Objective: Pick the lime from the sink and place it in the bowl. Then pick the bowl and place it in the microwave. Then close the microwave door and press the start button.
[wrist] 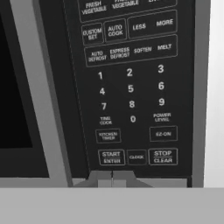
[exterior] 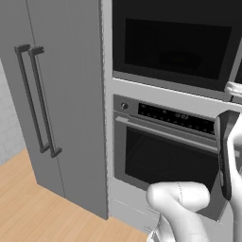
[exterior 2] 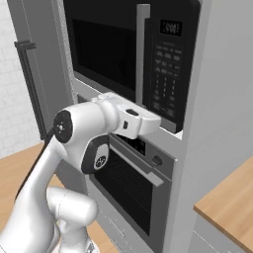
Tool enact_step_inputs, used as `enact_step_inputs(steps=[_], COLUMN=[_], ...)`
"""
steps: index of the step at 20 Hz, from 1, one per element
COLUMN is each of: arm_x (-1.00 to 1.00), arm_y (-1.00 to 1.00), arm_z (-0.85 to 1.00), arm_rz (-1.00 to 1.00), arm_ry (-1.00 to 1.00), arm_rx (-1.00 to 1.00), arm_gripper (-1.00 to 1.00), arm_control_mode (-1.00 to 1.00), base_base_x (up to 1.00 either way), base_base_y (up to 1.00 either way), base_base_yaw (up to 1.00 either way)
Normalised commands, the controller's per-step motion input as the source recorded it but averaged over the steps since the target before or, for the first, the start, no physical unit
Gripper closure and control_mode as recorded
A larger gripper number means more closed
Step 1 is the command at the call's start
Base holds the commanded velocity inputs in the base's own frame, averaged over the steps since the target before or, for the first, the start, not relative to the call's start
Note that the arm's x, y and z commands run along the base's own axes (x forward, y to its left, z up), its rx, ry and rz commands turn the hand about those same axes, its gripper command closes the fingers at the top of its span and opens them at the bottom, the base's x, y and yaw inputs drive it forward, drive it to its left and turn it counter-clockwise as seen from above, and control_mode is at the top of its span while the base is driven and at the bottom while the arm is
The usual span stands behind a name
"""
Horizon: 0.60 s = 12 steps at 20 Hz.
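The microwave (exterior 2: 168,74) is built into the grey wall column, and its door (exterior: 175,47) is closed, with a dark window. My gripper (wrist: 112,177) is shut, its two tips pressed together with nothing between them. It sits just under the START/ENTER button (wrist: 111,157) at the bottom of the dark button panel (wrist: 131,87). In the right base view my white hand (exterior 2: 136,121) reaches toward the lower left part of that panel, beside the vertical grey door handle (exterior 2: 142,54). The lime, the bowl and the sink are out of view.
A larger oven (exterior: 160,156) with a horizontal handle (exterior 2: 138,165) sits right under the microwave. A tall grey cabinet with two vertical handles (exterior: 38,99) stands to the left. A wooden counter (exterior 2: 227,207) lies at the lower right, with wood floor (exterior: 28,203) below.
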Motion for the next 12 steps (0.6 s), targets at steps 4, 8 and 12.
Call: enact_step_inputs(steps=[4,8,12], arm_x=[0.31,0.13,0.07], arm_y=[0.00,-0.04,-0.10], arm_z=[-0.09,-0.15,-0.13], arm_rz=[0.00,0.00,0.00], arm_ry=[0.00,0.00,0.00], arm_rx=[0.00,0.00,0.00], arm_gripper=[1.00,1.00,1.00], arm_control_mode=[-1.00,-1.00,-1.00], base_base_x=[0.00,0.00,0.00], base_base_y=[0.00,0.00,0.00], base_base_yaw=[0.00,0.00,0.00])
